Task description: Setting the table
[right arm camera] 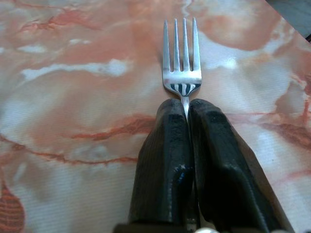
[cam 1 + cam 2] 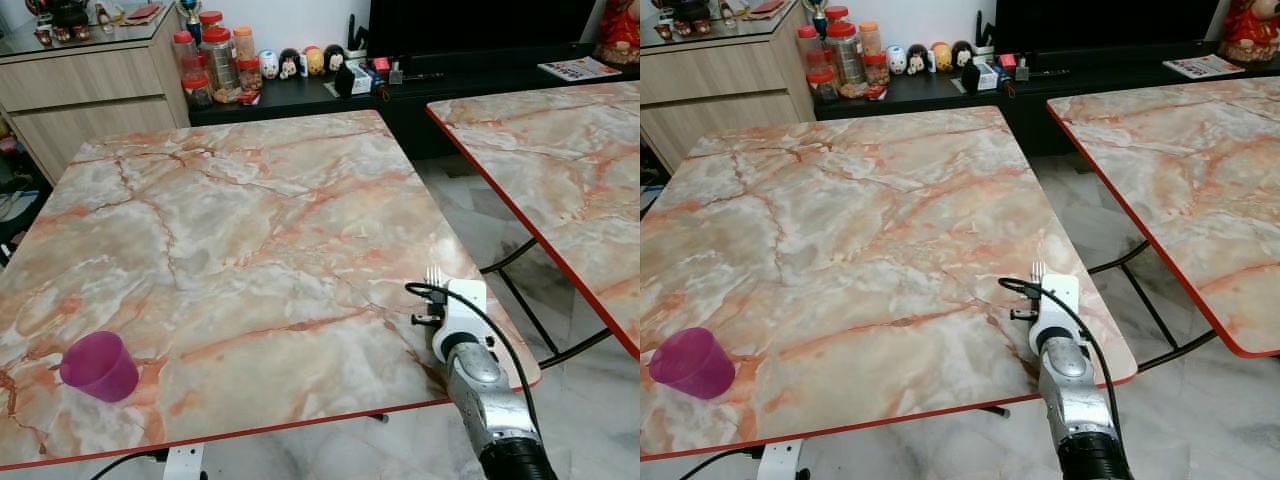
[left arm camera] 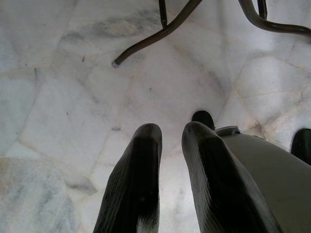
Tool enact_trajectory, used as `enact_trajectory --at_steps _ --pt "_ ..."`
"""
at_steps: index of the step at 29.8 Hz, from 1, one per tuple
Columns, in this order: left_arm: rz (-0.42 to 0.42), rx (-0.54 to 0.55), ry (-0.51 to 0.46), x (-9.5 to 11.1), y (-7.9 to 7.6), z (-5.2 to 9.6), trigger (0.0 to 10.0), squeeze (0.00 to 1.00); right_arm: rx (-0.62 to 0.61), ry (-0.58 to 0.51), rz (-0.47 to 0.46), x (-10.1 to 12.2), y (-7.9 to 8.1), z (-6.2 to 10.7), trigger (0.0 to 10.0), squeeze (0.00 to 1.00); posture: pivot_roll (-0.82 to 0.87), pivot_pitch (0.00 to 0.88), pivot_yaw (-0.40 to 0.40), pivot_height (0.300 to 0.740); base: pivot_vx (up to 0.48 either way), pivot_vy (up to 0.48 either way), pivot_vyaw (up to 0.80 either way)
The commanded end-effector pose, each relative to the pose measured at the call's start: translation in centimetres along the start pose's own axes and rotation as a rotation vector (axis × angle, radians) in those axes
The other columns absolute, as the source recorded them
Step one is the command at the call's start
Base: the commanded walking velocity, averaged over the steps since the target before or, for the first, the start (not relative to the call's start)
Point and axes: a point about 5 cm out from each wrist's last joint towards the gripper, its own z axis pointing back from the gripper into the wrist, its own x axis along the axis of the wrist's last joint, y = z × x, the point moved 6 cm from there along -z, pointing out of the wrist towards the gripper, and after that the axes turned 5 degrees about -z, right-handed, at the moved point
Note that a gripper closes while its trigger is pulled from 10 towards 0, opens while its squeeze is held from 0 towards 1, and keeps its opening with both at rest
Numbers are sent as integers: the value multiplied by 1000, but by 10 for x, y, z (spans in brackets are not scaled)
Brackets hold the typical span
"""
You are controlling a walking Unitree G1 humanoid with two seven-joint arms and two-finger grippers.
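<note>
We are standing at the marble-patterned, red-edged desk. A purple plastic cup is sitting near its front left corner. Our right claw is gripping a silver metal fork over the front right corner; our left claw is hanging slightly parted above the floor.

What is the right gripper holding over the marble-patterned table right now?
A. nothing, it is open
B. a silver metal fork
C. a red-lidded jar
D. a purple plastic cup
B: in the right wrist view the right gripper is shut on the neck of a silver metal fork, tines pointing away over the marble-patterned table, while the purple plastic cup stands apart near the table's front left corner.
</note>
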Motion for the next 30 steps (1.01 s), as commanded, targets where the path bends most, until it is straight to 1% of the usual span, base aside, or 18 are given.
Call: enact_trajectory --at_steps 1,5,6,7,8,9,10,11,12,13,14,16,19,23,30 --pt "-3 -7 29 -7 -1 1 10000 0 47 43 0 -11 14 0 0 0 34 31 55 740 0 0 0" --pt "-3 -7 29 -7 -1 1 10000 0 55 42 -1 -12 16 0 0 0 35 24 53 740 0 0 0" --pt "-10 1 26 -6 1 1 10000 0 112 -11 -30 0 29 0 0 0 35 12 51 740 0 0 0" --pt "-10 1 26 -6 1 1 10000 0 112 -11 -30 0 29 0 0 0 35 12 51 740 0 0 0" --pt "-14 4 25 -5 2 1 10000 0 149 -42 -43 7 37 1 0 0 35 12 51 740 0 0 0" --pt "-14 4 25 -5 2 1 10000 0 149 -42 -43 7 37 1 0 0 35 12 51 740 0 0 0" --pt "-22 9 23 -5 3 0 10000 0 217 -147 -32 27 52 5 10000 0 33 5 51 740 0 0 0" --pt "-22 9 23 -5 3 0 10000 0 217 -147 -32 27 52 5 10000 0 33 5 51 740 0 0 0" --pt "-28 16 20 -4 4 0 10000 0 270 -234 -65 46 63 10 10000 0 32 0 49 740 0 0 0" --pt "-28 21 16 -3 4 0 10000 0 297 -291 -79 59 70 14 10000 0 32 0 49 740 0 0 0" --pt "-28 21 16 -3 4 0 10000 0 297 -291 -79 59 70 14 10000 0 32 0 49 740 0 0 0" --pt "-29 24 12 -1 4 0 10000 0 324 -355 -74 71 77 19 10000 0 34 0 45 740 0 0 0" --pt "-30 31 5 1 5 -1 10000 0 362 -400 -69 80 84 23 10000 0 35 0 41 740 0 0 0" --pt "-32 38 -1 3 5 -1 10000 0 395 -425 -33 81 90 26 10000 0 37 0 35 740 0 -67 0" --pt "-15 47 3 1 5 0 10000 0 403 -432 -29 79 91 27 10000 0 43 4 32 740 0 -246 0"
